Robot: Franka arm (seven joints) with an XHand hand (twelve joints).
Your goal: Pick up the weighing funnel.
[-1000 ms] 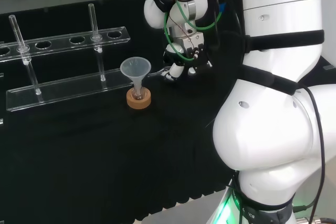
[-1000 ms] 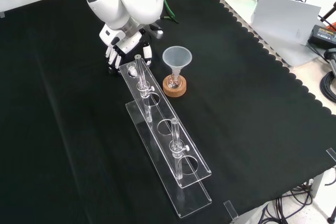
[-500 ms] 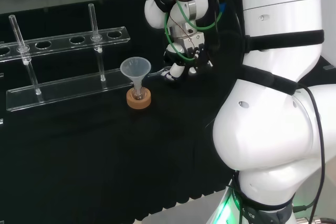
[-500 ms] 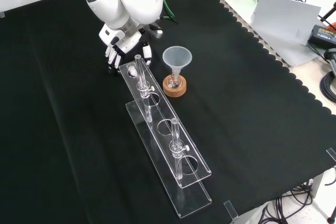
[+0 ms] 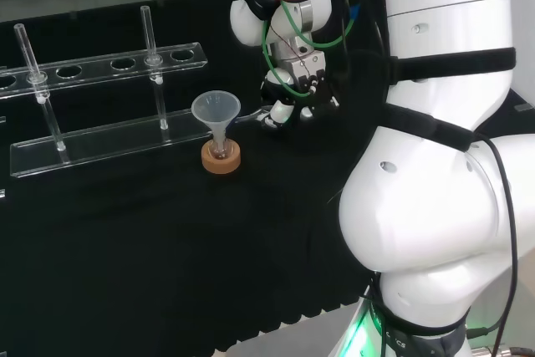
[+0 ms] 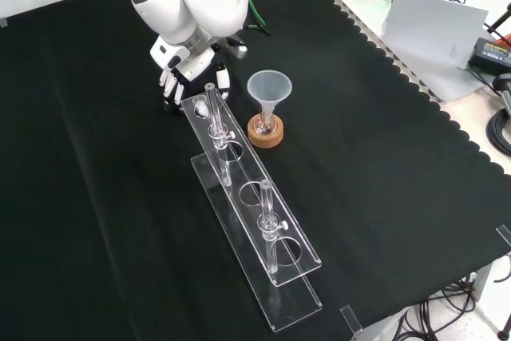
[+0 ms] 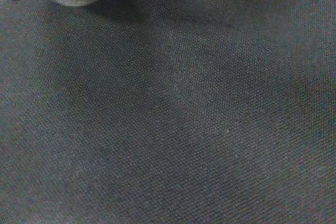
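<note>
1. Black-clothed bench (image 5: 125,248) carries the weighing funnel (image 5: 251,116), lying flat between funnel (image 5: 216,109) and hand (image 5: 282,111).
2. Hand sits low, seemingly to grasp it; closed or not, I cannot tell.

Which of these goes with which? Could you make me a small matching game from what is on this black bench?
Column one:
1. funnel
2. cork ring
3. rack
4. hand

Column two:
A. clear, holds upright tubes
B. stands mouth up, stem in a small flask
C. black and white, at the rack's far end in the front view
D. brown, lies under the flask

Pairs: 1-B, 2-D, 3-A, 4-C
</note>
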